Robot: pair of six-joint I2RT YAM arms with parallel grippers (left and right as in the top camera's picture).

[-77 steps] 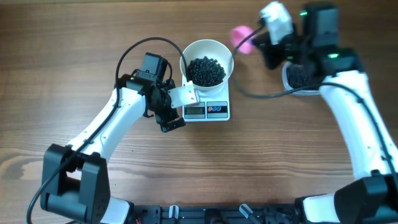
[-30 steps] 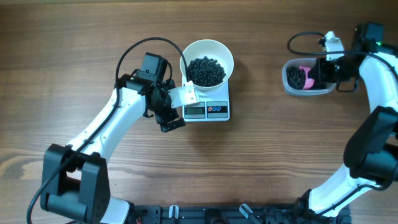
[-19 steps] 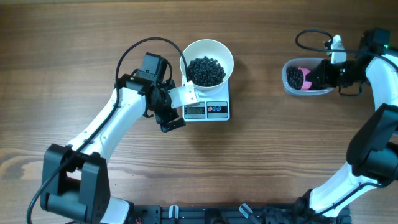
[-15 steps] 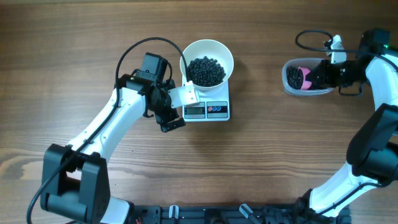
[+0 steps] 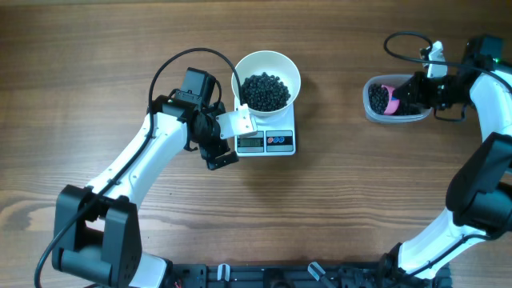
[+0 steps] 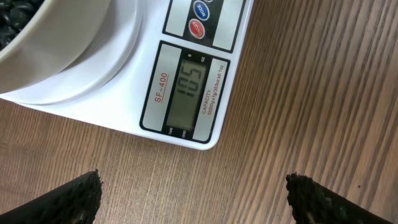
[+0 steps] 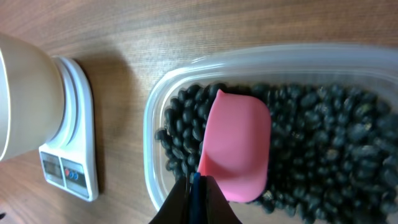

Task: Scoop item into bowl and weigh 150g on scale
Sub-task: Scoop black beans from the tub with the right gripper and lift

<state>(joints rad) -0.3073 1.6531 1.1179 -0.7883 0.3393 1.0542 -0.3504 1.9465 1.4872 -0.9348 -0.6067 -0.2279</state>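
**Asker:** What fills the view from above?

**Me:** A brown wooden table (image 5: 360, 208), with my two white arms reaching over it. Near the middle a deep white bowl (image 5: 268, 57) stands on a flat white scale (image 5: 282, 146), covering the scale's far part; well apart, on my right side, sits a clear plastic tub (image 5: 392, 119).

**Asker:** Where are the black beans?

**Me:** In two places; a dark loose heap of black beans (image 5: 266, 90) lies in the bowl; many more cover the floor of the tub.

**Asker:** And your grippers?

**Me:** My left gripper (image 6: 196, 199) hangs just beside the scale's near corner, on the display end; its fingers are spread wide and grasp nothing. My right gripper (image 7: 194, 198) is at the tub, clenched tight on the near end of a pink scoop (image 7: 236, 149); the scoop's cup lies on the beans, in the part of the tub nearest the scale.

**Asker:** Anything smaller?

**Me:** The scale's grey display (image 6: 186, 93) shows the digits 105; beside it sit a red button (image 6: 198, 27) and two blue buttons (image 6: 203, 7).
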